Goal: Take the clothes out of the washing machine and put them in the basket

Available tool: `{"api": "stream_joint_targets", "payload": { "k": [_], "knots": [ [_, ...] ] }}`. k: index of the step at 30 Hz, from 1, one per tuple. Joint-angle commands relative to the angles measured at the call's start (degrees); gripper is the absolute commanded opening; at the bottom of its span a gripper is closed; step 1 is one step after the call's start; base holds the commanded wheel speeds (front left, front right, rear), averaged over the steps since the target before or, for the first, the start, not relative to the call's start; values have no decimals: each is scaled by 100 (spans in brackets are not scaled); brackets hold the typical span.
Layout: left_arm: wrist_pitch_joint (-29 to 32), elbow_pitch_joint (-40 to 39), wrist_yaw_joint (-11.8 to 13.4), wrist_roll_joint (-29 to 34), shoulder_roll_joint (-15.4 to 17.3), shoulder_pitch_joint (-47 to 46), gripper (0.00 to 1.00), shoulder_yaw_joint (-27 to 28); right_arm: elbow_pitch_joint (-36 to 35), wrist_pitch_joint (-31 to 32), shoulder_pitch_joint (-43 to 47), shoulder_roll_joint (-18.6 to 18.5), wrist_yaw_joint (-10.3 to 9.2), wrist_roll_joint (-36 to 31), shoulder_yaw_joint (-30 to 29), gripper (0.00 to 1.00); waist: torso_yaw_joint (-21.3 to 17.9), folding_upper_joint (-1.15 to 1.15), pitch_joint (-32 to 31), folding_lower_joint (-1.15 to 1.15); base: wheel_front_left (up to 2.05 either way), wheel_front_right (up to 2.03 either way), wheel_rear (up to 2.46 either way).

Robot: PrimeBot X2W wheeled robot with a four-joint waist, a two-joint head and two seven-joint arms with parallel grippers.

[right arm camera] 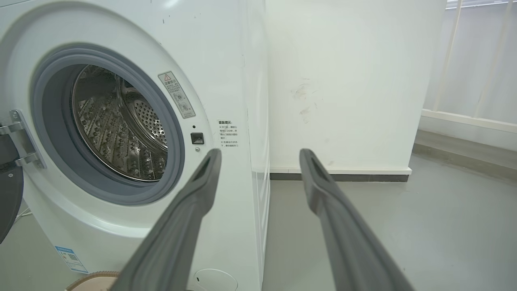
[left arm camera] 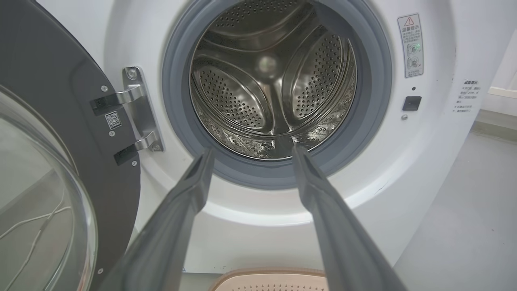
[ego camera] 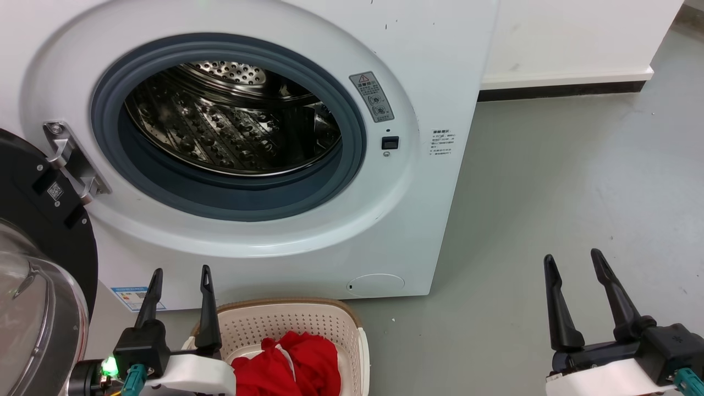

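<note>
Red garment (ego camera: 286, 366) in basket (ego camera: 308, 324) (door (ego camera: 25, 187) open)

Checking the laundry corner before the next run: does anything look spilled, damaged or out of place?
Nothing serious. The washing machine stands open, its drum looks empty, and the red cloth lies in the basket. The only blemish is faint scuff marks on the white wall beside it.

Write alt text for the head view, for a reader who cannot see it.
A white washing machine stands with its door open to the left and no clothes visible in its steel drum. Before it, a cream basket holds a red garment. Both grippers are open: the left gripper at the basket's left edge, the right gripper over the grey floor.
</note>
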Motion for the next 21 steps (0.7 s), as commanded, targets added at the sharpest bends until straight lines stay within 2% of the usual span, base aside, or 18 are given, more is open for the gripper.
{"api": "stream_joint_targets", "payload": {
  "k": [1,21],
  "knots": [
    [-14,-33,3,19,-6,71,100,10,11,-11,43,1,-4,39,-1,100,-4,0,-2,1,0,0,0],
    [-15,-102,-97,107,-51,91,100,137,57,-11,-11,2,-4,112,22,100,-10,0,-30,1,0,0,0]
  ]
}}
